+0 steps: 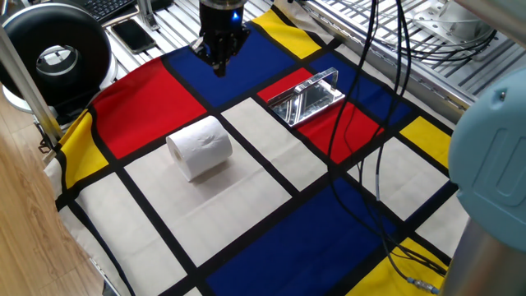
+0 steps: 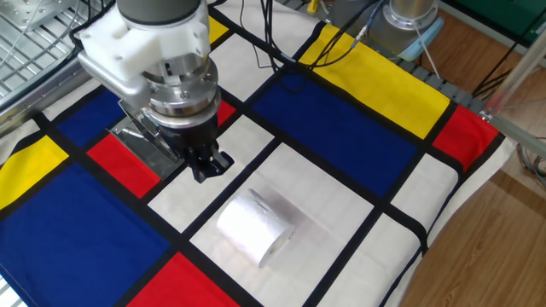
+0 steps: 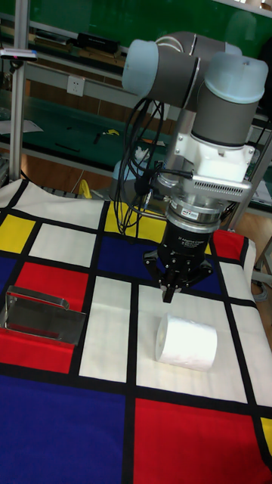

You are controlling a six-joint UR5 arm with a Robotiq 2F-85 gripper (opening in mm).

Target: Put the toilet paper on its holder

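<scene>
The toilet paper (image 1: 200, 146) (image 2: 254, 226) (image 3: 187, 342) is a white roll lying on its side on a white square of the cloth. The holder (image 1: 306, 97) (image 2: 136, 135) (image 3: 41, 318), a shiny chrome plate with a thin bar, rests on a red square, partly hidden behind the wrist in the other fixed view. My gripper (image 1: 219, 64) (image 2: 203, 170) (image 3: 169, 296) points down above the cloth, just behind the roll and clear of it. Its fingers are pressed together with nothing between them.
A checked cloth (image 1: 271, 238) in red, blue, yellow and white covers the table. Black cables (image 1: 378, 164) hang over its right side. A black round device (image 1: 56, 56) and a phone (image 1: 133, 34) sit beyond the cloth's far-left edge.
</scene>
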